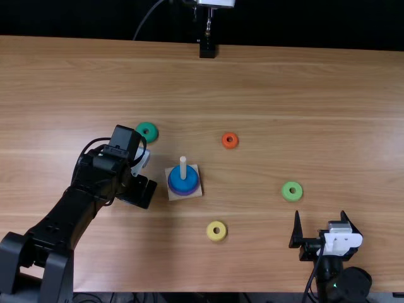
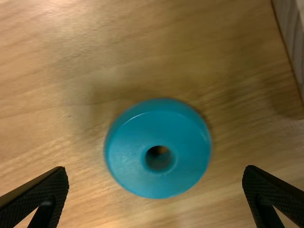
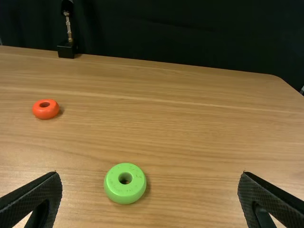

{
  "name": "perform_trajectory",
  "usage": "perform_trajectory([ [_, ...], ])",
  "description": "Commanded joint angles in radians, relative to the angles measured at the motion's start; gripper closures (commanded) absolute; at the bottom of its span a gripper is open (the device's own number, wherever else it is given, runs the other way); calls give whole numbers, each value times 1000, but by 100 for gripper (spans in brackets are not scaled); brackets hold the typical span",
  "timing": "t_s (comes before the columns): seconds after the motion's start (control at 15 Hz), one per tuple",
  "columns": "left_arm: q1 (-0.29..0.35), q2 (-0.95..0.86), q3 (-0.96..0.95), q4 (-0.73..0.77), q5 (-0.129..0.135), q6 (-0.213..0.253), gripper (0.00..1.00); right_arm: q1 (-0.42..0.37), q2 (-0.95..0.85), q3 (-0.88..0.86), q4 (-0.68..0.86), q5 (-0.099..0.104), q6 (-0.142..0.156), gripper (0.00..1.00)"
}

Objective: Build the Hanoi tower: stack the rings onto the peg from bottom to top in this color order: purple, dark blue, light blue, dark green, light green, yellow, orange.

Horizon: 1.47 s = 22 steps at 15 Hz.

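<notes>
Left gripper (image 1: 142,192), spread wide and empty, over a light blue plastic ring (image 2: 128,152) left of the pale wooden peg (image 1: 183,167).
Round blue plastic ring (image 1: 182,182) tops a purple one (image 1: 184,193) on the peg; right gripper (image 1: 320,214), far right, parted, empty.

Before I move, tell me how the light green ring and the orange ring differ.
The light green ring is wider; the orange ring is smaller. The light green ring lies nearer the right claw; the orange ring sits farther off. Both lie flat, off the peg.
</notes>
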Motion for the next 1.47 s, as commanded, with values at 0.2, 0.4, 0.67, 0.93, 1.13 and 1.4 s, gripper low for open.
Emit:
perform_trajectory([
  [0.2,-17,44,-9,25,-4,3,0,-11,-13,-69,-55,9,7,0],
  [0.4,-17,61,-11,25,-2,7,0,-11,-13,-69,-55,9,7,0],
  [0.67,-19,64,-9,29,6,9,0,-11,-13,-69,-55,9,7,0],
  [0.93,-16,103,-9,29,9,7,0,-11,-13,-69,-55,9,7,0],
  [1.13,-16,103,-9,29,9,9,0,-11,-13,-69,-55,9,7,0],
  [1.4,-19,101,-11,95,-7,7,81,-11,-13,-69,-55,9,7,0],
])
